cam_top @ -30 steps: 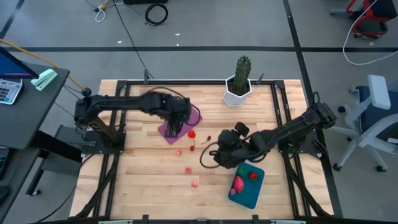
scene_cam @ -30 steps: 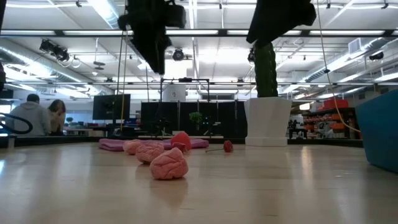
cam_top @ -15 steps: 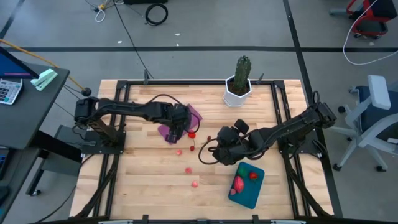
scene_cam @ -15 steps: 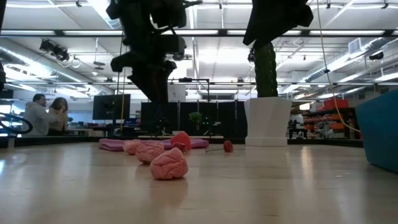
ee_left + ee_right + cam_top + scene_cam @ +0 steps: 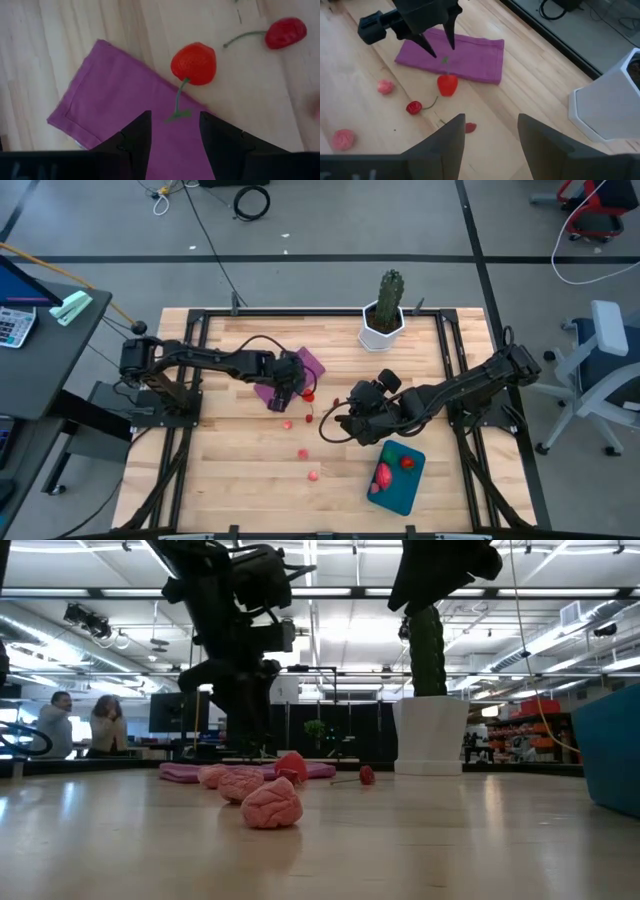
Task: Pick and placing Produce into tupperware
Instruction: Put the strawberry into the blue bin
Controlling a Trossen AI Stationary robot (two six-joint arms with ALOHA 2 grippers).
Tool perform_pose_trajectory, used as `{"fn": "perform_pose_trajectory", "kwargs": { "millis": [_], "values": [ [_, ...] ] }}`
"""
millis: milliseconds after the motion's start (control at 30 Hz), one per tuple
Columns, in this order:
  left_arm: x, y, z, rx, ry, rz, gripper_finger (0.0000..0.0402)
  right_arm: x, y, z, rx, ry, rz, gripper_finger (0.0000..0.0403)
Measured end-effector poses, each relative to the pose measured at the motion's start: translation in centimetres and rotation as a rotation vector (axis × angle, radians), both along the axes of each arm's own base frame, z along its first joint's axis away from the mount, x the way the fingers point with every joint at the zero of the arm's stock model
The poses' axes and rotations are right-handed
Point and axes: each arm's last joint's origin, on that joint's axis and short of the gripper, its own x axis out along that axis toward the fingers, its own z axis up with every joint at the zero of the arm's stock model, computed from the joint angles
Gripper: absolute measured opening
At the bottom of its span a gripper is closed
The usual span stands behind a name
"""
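**Left gripper poised over a red strawberry at the purple cloth's edge**

A tall green cactus in a white pot [image 5: 384,312] stands at the table's far edge, clear of both arms. The flat purple cloth [image 5: 120,116] lies under the left gripper [image 5: 175,131], whose fingers are spread, empty, straddling the green stem of the red strawberry [image 5: 194,63] just off the cloth. A red cherry [image 5: 285,33] lies near. Pink pieces [image 5: 303,452] sit scattered mid-table. The teal rectangular container [image 5: 398,478] holds pink and red pieces. The right gripper [image 5: 345,425], parted and empty, hovers beside it, arm stretched well above the table.
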Motion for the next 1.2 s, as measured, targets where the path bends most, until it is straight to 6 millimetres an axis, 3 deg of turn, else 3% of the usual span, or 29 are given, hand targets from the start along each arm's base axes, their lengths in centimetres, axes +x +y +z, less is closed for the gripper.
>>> {"fn": "perform_pose_trajectory", "kwargs": {
  "millis": [467,867,1200],
  "values": [
    [-1.3,-0.2,-2.6,-0.008,-0.004,0.013,0.0172,0.0,0.0,0.0,0.010,-0.012,-0.013,0.0190],
    [-0.7,-0.1,-2.4,-0.010,-0.084,0.030,0.0172,0.0,0.0,0.0,0.017,-0.021,-0.023,0.0189],
    [-0.4,-0.1,-4.3,-0.035,-0.021,0.029,0.0172,0.1,0.0,0.0,0.021,-0.031,-0.024,0.0190]
  ]
}}
